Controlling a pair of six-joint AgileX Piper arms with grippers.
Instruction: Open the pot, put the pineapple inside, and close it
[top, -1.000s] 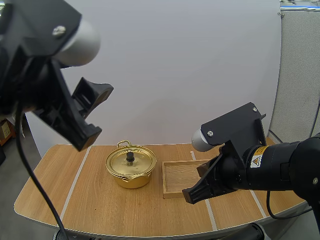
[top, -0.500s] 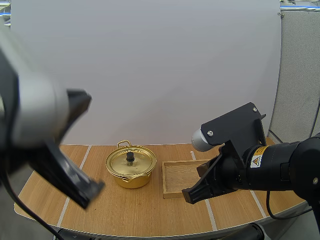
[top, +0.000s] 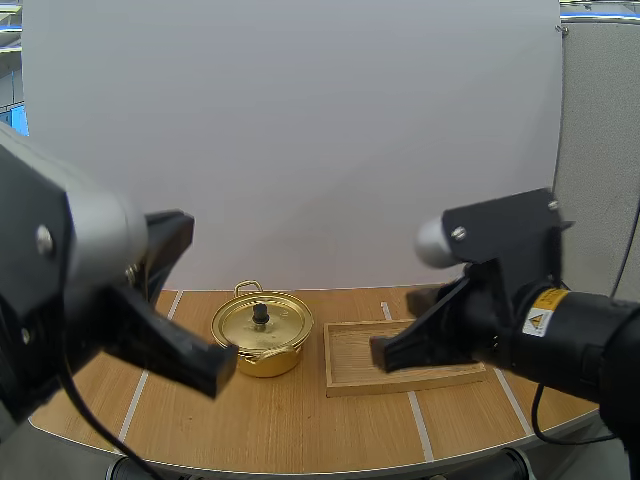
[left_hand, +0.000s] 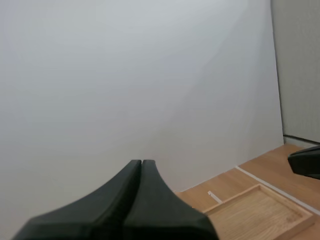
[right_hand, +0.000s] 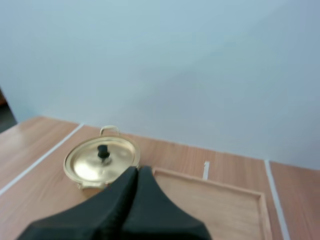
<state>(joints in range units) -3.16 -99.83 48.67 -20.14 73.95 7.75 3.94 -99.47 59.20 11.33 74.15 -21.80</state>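
Pot (top: 262, 350) sits on the table (top: 200, 420) just left of the wooden tray (top: 400, 383), its lid (top: 240, 325) on and the black knob (top: 260, 314) upright at the centre; neither has shifted in the last 1 second. What has changed is the 2 arms. In the high view the left arm has swung down from high at the left edge to hang low at the table's left end, and the right arm has lifted and now reaches over the tray. The left gripper (left_hand: 141, 165) is clenched on nothing, its fingers lying together as 1 dark wedge, and the right gripper (right_hand: 137, 172) is the same, pointing over the tray's near rim toward the pot. The left arm looms so close to the high camera that its exact aim is unclear, though it seems to be drawing back to rest. The job looks done: the pot is closed, no pineapple is left out, and both grippers are going to rest.
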